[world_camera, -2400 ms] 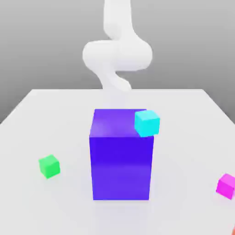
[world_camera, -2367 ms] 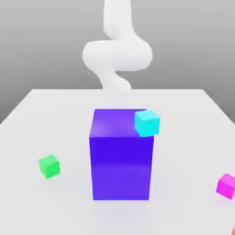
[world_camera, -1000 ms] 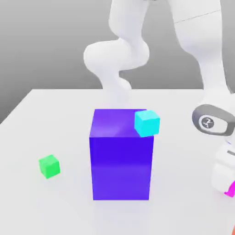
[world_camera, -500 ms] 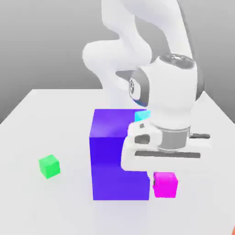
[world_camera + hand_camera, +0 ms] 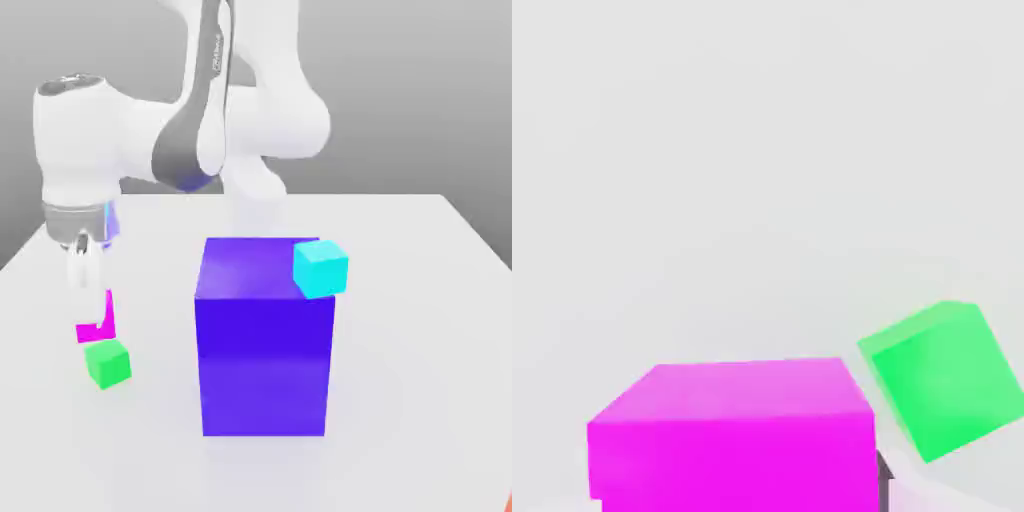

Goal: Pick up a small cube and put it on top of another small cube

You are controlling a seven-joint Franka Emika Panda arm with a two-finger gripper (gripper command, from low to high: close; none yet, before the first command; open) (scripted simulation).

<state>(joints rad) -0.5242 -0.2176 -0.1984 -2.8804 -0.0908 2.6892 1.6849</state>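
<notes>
In the exterior view, my gripper (image 5: pixel 93 312) is shut on the small cube (image 5: pixel 97 331), a bright magenta one. It hangs at the exterior view's left, just above and slightly behind another small cube (image 5: pixel 107 362), the green one, which rests on the white table (image 5: pixel 420 330). A pale finger covers part of the magenta cube. In the hand view the small cube (image 5: pixel 732 435) sits close up between the fingers, with the green cube (image 5: pixel 944 380) off to one side below it, not directly underneath.
A big blue-violet block (image 5: pixel 265 335) stands mid-table to the right of the gripper in the exterior view. A small cyan cube (image 5: pixel 320 268) sits at its top right corner. The white arm (image 5: pixel 190 130) arches over the block's back left.
The arm swung from the exterior view's right, past the front of the big block, to the left, carrying the magenta cube up to the green cube. The green and cyan cubes stayed put.
</notes>
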